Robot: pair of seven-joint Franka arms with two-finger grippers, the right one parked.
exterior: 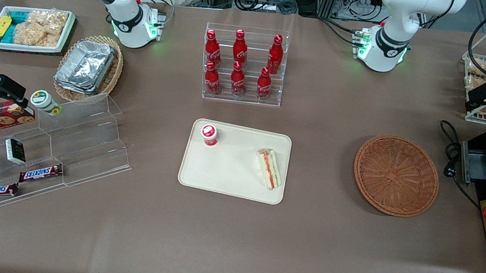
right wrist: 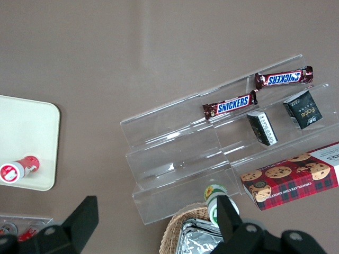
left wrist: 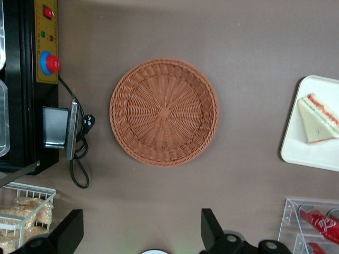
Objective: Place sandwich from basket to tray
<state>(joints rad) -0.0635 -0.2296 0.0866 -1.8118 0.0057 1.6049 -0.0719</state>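
The triangular white-bread sandwich (exterior: 270, 168) with orange-red and green filling is seen lying on the flat cream-beige plastic tray (exterior: 229, 172), near the tray edge closest to the working arm's end of the table. A small red-and-white capped cup (exterior: 209, 134) is seen standing on the same tray, well apart from the sandwich. The round reddish-brown woven wicker basket (exterior: 395, 175) is seen with nothing inside it, beside the tray on the brown table (exterior: 256, 246). The black two-finger gripper (left wrist: 140, 233) is held high above the table, near the basket, with its fingers (left wrist: 210, 226) spread wide and nothing held between them.
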